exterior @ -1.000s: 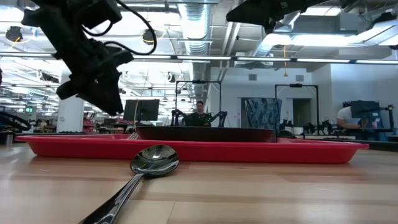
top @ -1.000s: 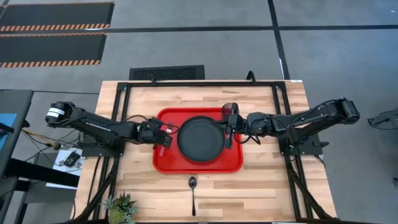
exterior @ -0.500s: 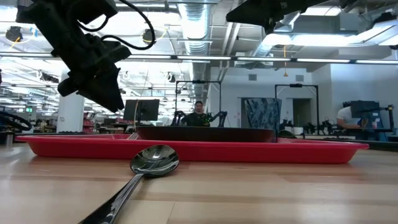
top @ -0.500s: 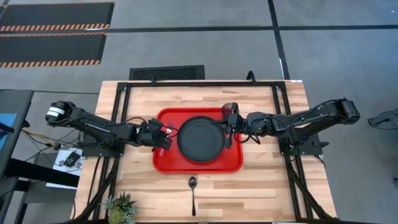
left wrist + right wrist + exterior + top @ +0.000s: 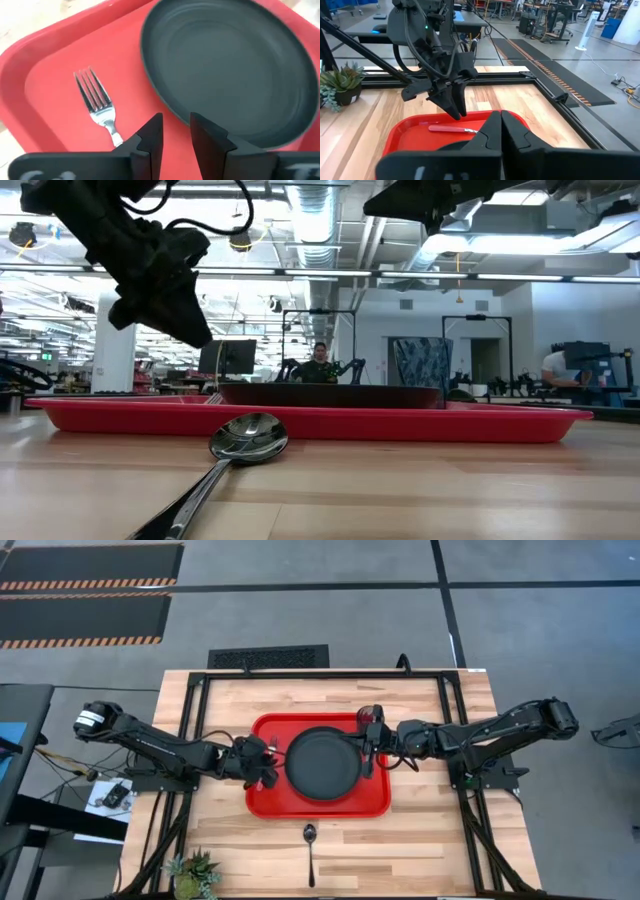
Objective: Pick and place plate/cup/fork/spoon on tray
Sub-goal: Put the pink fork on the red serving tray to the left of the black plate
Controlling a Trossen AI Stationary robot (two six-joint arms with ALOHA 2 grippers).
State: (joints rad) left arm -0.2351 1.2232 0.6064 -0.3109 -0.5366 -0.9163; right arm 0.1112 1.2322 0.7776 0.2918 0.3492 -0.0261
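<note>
The red tray (image 5: 270,802) lies mid-table with the black plate (image 5: 322,762) resting flat in it. The fork (image 5: 95,97) lies flat on the tray's left part, beside the plate; it also shows in the right wrist view (image 5: 452,128). The cup (image 5: 371,716) stands at the tray's far right corner. The spoon (image 5: 310,838) lies on the wood in front of the tray, bowl toward it. My left gripper (image 5: 176,132) hovers above the tray's left part, fingers pointing down, narrowly open and empty. My right gripper (image 5: 370,738) hangs shut and empty by the cup.
A small potted plant (image 5: 195,875) stands at the table's near left corner. Bare wood lies in front of the tray around the spoon (image 5: 248,437) and to both sides. A black frame runs along the table's edges.
My left gripper has risen a little over the tray's left part and turned about, its tips swinging toward the plate. The fork, plate, cup and spoon have stayed where they were.
</note>
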